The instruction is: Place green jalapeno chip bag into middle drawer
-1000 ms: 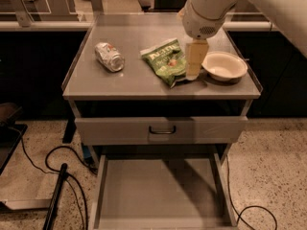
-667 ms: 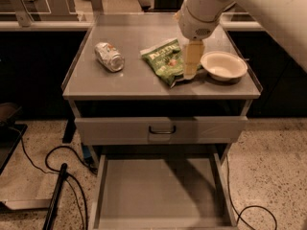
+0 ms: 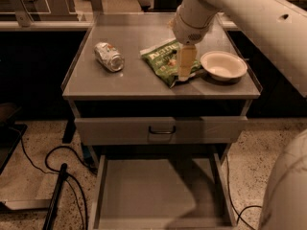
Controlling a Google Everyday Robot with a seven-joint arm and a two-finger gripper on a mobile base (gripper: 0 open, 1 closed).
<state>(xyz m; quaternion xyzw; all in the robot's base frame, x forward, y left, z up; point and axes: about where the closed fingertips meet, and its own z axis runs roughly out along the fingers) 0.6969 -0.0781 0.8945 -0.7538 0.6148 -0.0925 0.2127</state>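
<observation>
The green jalapeno chip bag [image 3: 163,60] lies flat on the cabinet top [image 3: 129,80], between a crushed can and a white bowl. My gripper [image 3: 186,63] hangs from the pale arm and points down at the bag's right edge, touching it or just above it. The middle drawer [image 3: 153,188] is pulled out low at the front, with a bare grey floor and nothing in it.
A crushed silver can [image 3: 109,56] lies on the left of the top. A white bowl [image 3: 223,65] sits right of the bag. A shut drawer front with a dark loop handle [image 3: 161,130] is above the open drawer. Cables [image 3: 62,171] lie on the floor at left.
The arm and gripper have shifted a little to the left, further over the chip bag. The bag, can and bowl have not moved.
</observation>
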